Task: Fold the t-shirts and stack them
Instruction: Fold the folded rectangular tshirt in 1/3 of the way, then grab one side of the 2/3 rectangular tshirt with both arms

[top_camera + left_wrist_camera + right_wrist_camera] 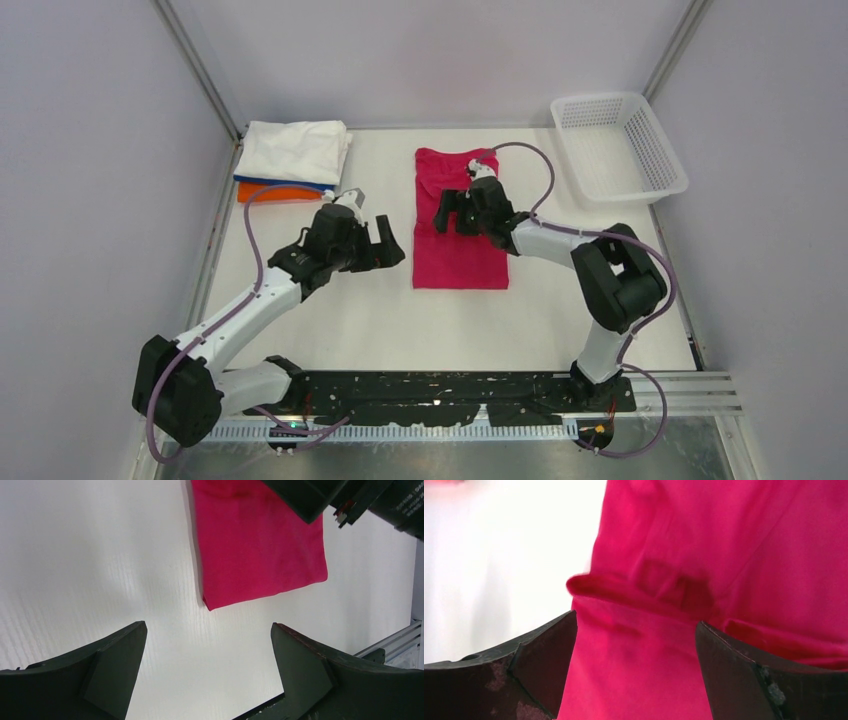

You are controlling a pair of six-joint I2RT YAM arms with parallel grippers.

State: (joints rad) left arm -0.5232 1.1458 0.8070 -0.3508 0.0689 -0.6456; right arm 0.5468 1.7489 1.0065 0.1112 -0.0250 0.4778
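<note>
The magenta-red t-shirt [455,255] lies as a long folded strip in the middle of the table; it also shows in the left wrist view [260,545] and fills the right wrist view [704,555]. A stack at the back left holds the white t-shirt [295,150] on top, over the blue t-shirt [285,184] and the orange t-shirt [272,193]. My right gripper [452,212] is open just above the middle of the red shirt, holding nothing. My left gripper [388,248] is open and empty over bare table, just left of the red shirt.
A white plastic mesh basket [620,145] stands at the back right. Grey enclosure walls ring the white table [350,320]. A black rail [450,395] runs along the near edge by the arm bases.
</note>
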